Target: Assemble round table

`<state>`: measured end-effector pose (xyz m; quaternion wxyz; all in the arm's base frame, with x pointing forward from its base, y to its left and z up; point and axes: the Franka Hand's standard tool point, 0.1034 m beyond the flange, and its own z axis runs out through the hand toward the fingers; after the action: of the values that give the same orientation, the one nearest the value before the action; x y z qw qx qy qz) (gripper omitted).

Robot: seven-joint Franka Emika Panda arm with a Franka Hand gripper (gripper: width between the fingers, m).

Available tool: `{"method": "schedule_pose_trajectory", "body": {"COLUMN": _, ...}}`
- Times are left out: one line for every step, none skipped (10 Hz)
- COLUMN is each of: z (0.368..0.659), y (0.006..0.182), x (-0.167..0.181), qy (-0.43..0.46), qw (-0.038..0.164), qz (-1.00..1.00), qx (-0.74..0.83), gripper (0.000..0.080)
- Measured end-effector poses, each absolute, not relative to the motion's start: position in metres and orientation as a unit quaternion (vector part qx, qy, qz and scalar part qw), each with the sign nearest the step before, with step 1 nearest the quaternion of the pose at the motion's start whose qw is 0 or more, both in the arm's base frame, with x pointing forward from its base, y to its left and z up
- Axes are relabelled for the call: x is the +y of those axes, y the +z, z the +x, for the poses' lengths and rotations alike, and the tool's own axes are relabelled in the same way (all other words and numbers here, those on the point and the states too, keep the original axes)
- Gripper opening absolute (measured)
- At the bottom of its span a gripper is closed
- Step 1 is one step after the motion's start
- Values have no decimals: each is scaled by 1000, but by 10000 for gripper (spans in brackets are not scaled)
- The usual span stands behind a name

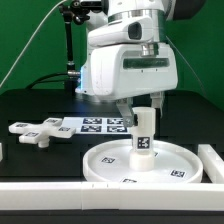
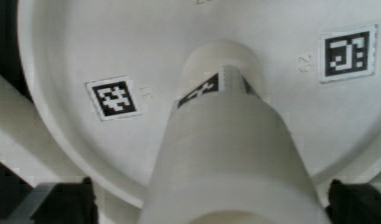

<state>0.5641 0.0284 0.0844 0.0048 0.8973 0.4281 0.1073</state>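
The disc (image 1: 140, 161) lies on the black table (image 1: 40, 110), and the leg (image 1: 143, 135) stands upright at its hub. The end effector (image 1: 144, 103) hangs directly over the leg, jaws spread wide, with the leg's top between the fingers (contact can't be made out). The cross foot (image 1: 38, 131) lies apart, toward the exterior view's left, just beside the marker board (image 1: 95, 124).

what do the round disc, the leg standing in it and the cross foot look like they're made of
Round disc: looks like white moulded plastic, smooth and matte, with soft shading and no grain.
Leg: same white plastic look, with a faint sheen along its side in the wrist view.
Cross foot: apparently the same matte white plastic.
Their black-and-white tags look like printed stickers, though that's uncertain.
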Motion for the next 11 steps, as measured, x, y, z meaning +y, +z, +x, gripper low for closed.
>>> {"method": "schedule_pose_trajectory", "body": {"z": 564, "y": 84, "x": 27, "qy": 105, "qw": 13, "qz": 878, "qx": 466, "gripper": 649}}
{"method": "schedule_pose_trajectory", "body": {"z": 564, "y": 84, "x": 26, "qy": 103, "qw": 16, "qz": 868, "qx": 485, "gripper": 649}}
{"method": "schedule_pose_trajectory", "body": {"z": 563, "y": 83, "x": 27, "qy": 95, "qw": 26, "qz": 836, "qx": 540, "gripper": 649}}
{"method": "schedule_pose_trajectory", "body": {"z": 563, "y": 83, "x": 29, "qy": 89, "qw": 35, "qz": 806, "qx": 584, "gripper": 649}}
{"method": "schedule_pose_trajectory", "body": {"z": 563, "y": 82, "x": 30, "qy": 84, "qw": 42, "qz": 782, "qx": 617, "gripper": 649}}
{"method": "schedule_pose_trajectory", "body": {"z": 563, "y": 82, "x": 32, "qy": 79, "qw": 50, "qz": 754, "qx": 650, "gripper": 649}}
{"method": "schedule_pose_trajectory", "body": {"z": 563, "y": 82, "x": 32, "qy": 69, "qw": 54, "qz": 721, "qx": 687, "gripper": 649}}
{"method": "schedule_pose_trajectory", "body": {"z": 563, "y": 82, "x": 31, "qy": 61, "qw": 57, "qz": 693, "qx": 716, "gripper": 649}}
{"method": "schedule_pose_trajectory", "body": {"z": 563, "y": 82, "x": 30, "qy": 58, "qw": 60, "qz": 680, "qx": 728, "gripper": 649}}
{"method": "schedule_pose_trajectory", "body": {"z": 563, "y": 82, "x": 30, "qy": 58, "qw": 59, "qz": 681, "qx": 727, "gripper": 649}}
{"method": "schedule_pose_trajectory", "body": {"z": 562, "y": 80, "x": 30, "qy": 58, "qw": 58, "qz": 683, "qx": 725, "gripper": 549}}
